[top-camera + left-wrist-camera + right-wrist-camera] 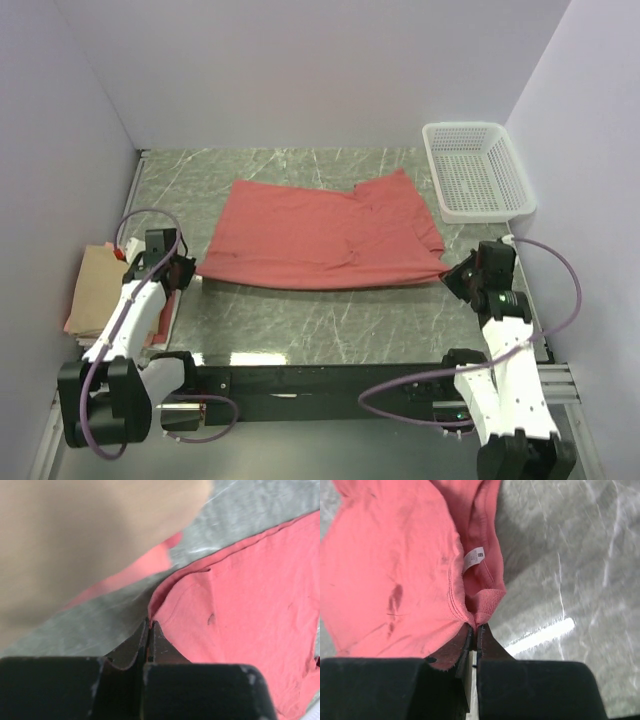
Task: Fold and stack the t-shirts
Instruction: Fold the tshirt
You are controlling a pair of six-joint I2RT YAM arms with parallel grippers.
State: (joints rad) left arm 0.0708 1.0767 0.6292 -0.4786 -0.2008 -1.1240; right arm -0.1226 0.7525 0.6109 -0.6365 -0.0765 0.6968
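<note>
A salmon-red t-shirt (320, 238) lies spread across the middle of the table. My left gripper (190, 272) is shut on its near left corner (165, 605). My right gripper (455, 272) is shut on its near right corner, by the neck with a white label (472, 557). The near hem stretches between the two grippers. A tan-beige t-shirt (97, 285) lies folded at the left edge on top of a pink one (72, 322); the tan one fills the upper left of the left wrist view (75, 540), with pink cloth (135, 572) showing under it.
A white plastic mesh basket (475, 170) stands at the back right corner. White walls close in the table on the left, back and right. Bare grey marble table (330, 320) lies between the shirt and the arm bases.
</note>
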